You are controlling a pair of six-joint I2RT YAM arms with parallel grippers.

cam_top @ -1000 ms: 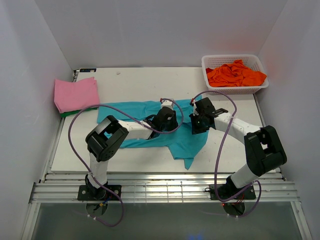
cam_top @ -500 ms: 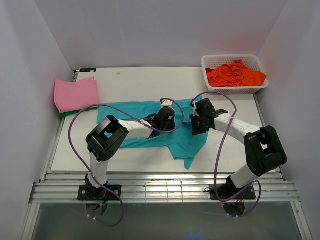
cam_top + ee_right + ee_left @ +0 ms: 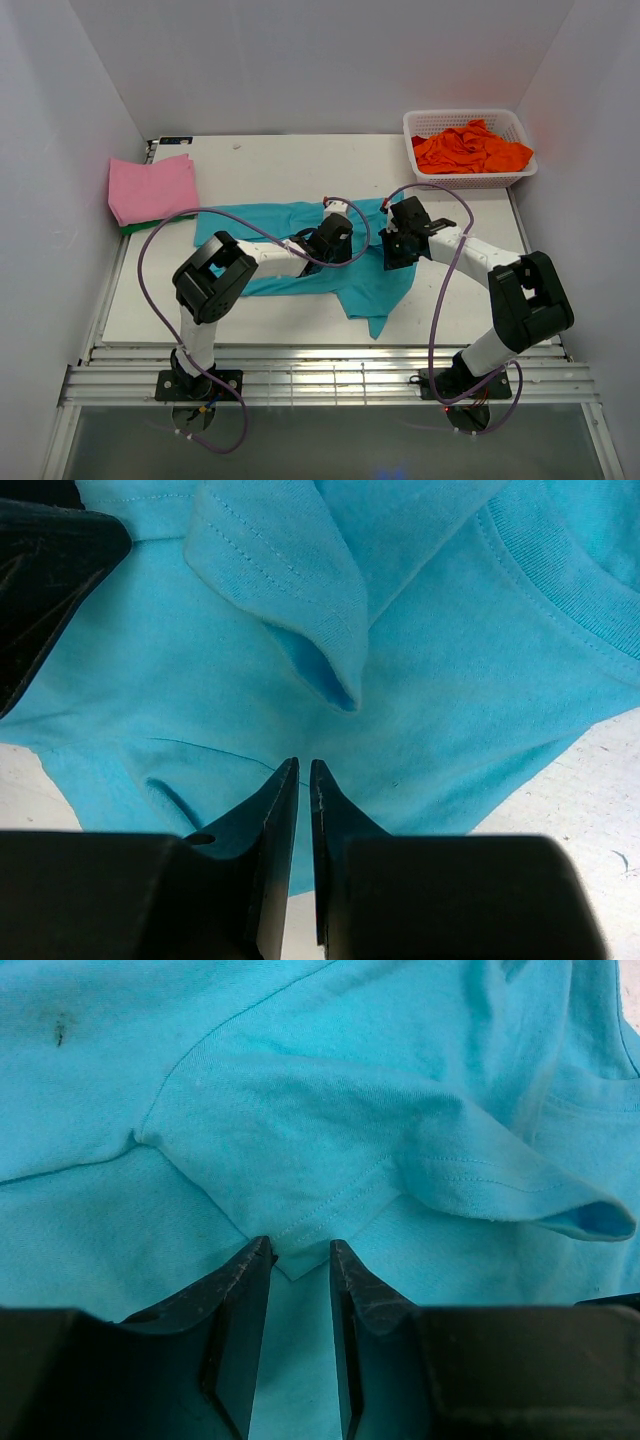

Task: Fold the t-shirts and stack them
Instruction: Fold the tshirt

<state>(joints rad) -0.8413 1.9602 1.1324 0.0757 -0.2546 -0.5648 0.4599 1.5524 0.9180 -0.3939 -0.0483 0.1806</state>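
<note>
Left wrist view: left gripper (image 3: 297, 1252), jaws narrowly apart, straddles the sleeve corner (image 3: 300, 1235) of the teal t-shirt (image 3: 300, 1090); right wrist view: right gripper (image 3: 303, 768), nearly closed, seems to pinch cloth near its collar (image 3: 560, 580).

The teal t-shirt (image 3: 300, 1110) is soft, matt knit cloth. The left pincer (image 3: 300, 1248) is matt black, slightly rough plastic. The bench (image 3: 300, 160) is smooth, matt white.

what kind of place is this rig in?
Probably a lab robot cell: white enclosure walls, left arm and right arm bolted at the table edge, a basket of orange shirts.
</note>
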